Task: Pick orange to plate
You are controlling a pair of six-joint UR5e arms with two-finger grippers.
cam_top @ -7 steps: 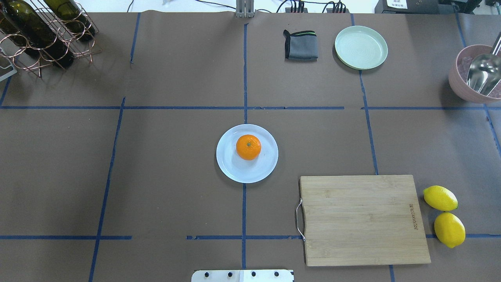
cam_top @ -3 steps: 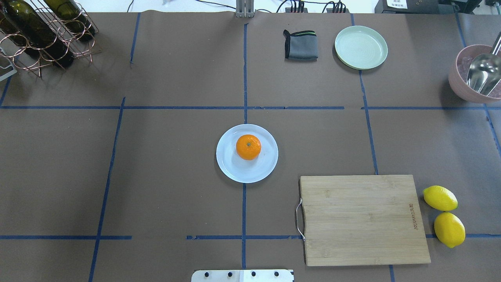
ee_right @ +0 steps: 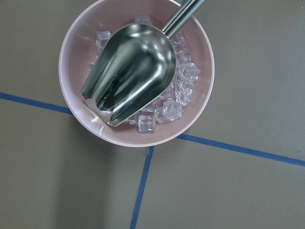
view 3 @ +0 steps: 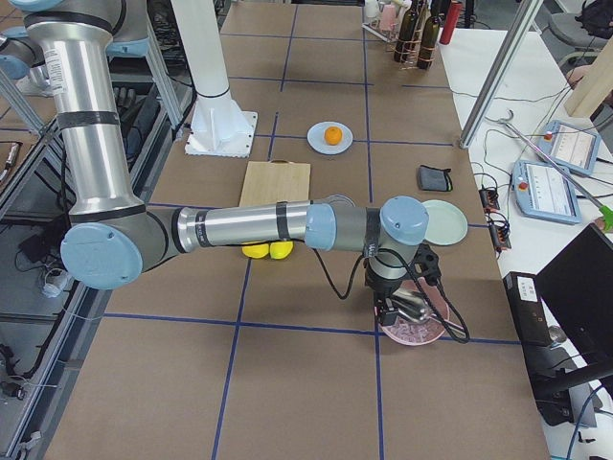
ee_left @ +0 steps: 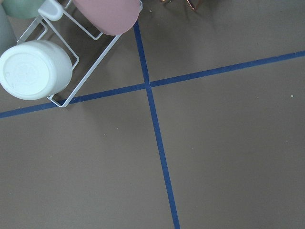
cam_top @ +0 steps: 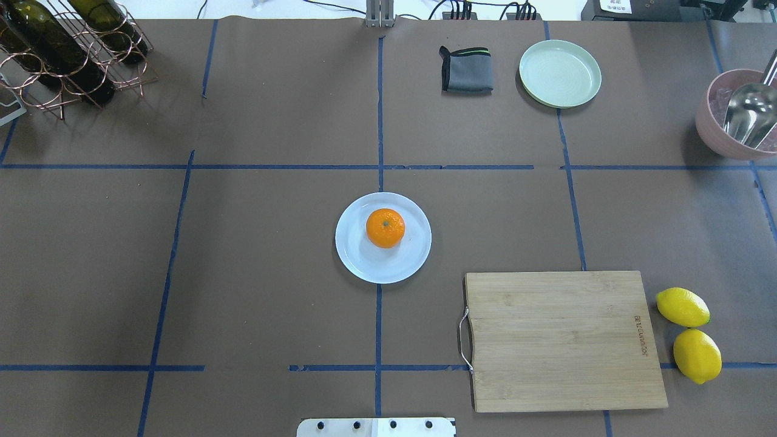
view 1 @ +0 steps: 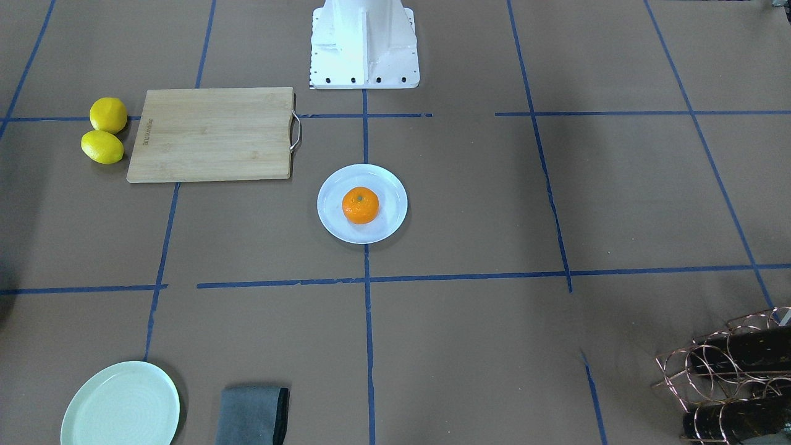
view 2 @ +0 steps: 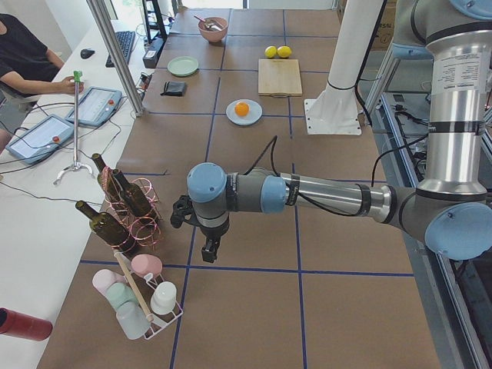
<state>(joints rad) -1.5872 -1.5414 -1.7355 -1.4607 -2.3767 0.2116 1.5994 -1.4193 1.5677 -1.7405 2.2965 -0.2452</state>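
The orange (cam_top: 385,227) rests on the pale bluish-white plate (cam_top: 364,267) at the table's centre, a little off the plate's middle; the front-facing view shows the same orange (view 1: 360,204) and plate (view 1: 386,222). Neither arm is near them. My left gripper (view 2: 206,252) hangs beside the wine rack at the table's left end. Over the pink bowl at the right end hangs my right gripper (view 3: 391,311). Both show only in side views, so I cannot tell whether they are open or shut.
A wooden cutting board (cam_top: 564,340) lies at front right with two lemons (cam_top: 683,306) beside it. A mint plate (cam_top: 559,74) and grey cloth (cam_top: 466,70) sit at the back, right of centre. The pink bowl (ee_right: 76,43) holds ice and a metal scoop (ee_right: 128,71). A bottle rack (cam_top: 61,54) stands far left.
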